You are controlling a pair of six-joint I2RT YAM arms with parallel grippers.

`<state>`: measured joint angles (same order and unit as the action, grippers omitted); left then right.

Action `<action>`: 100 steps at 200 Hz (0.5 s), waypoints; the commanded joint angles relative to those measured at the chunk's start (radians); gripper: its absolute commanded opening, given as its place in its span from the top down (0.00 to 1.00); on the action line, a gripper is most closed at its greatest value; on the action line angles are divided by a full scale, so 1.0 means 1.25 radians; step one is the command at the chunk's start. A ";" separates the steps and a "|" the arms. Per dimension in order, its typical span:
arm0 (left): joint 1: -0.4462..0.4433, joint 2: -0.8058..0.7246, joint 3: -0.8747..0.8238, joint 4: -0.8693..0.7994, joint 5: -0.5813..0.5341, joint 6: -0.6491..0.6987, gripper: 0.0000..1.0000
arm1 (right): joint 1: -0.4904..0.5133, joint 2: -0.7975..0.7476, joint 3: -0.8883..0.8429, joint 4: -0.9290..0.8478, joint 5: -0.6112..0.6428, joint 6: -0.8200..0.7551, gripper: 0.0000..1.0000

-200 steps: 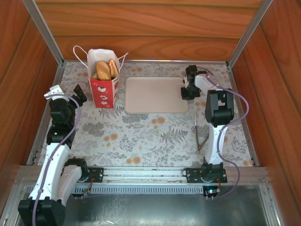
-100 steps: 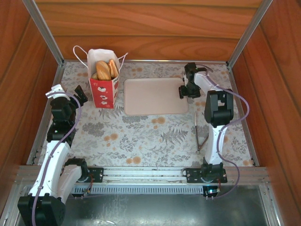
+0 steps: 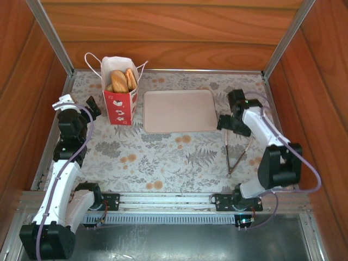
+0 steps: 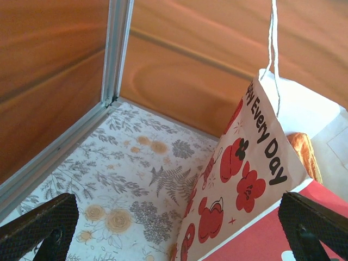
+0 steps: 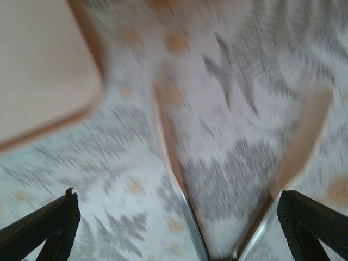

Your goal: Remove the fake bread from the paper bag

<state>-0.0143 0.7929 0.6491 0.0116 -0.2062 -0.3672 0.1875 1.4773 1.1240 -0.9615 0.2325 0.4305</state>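
Observation:
The paper bag (image 3: 120, 103), white with a red lower band, stands upright at the back left of the table. Golden-brown fake bread (image 3: 120, 80) sticks out of its open top. My left gripper (image 3: 93, 107) is open just left of the bag, apart from it. In the left wrist view the bag (image 4: 255, 163) rises at the right between the wide-apart fingers, my left gripper (image 4: 179, 231) holds nothing, and a bit of bread (image 4: 305, 153) peeks over the rim. My right gripper (image 3: 227, 125) is open by the tray's right corner, above the tongs.
A pale pink tray (image 3: 179, 110) lies right of the bag. Metal tongs (image 3: 236, 155) with wooden tips lie on the floral cloth at the right; the blurred right wrist view shows the tongs (image 5: 182, 185) and the tray corner (image 5: 38, 65). Wooden walls enclose the table.
The right gripper has opened and swung from the tray's far right edge down to its near right corner, the elbow moving out to the right. The left arm barely shifted.

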 commanded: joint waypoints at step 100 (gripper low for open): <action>-0.002 0.022 0.036 -0.021 -0.002 -0.013 0.00 | -0.007 -0.138 -0.311 0.056 -0.064 0.224 0.00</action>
<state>-0.0143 0.8196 0.6571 0.0017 -0.2039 -0.3721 0.1829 1.2675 0.7593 -0.9508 0.2050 0.6716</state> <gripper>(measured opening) 0.999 0.997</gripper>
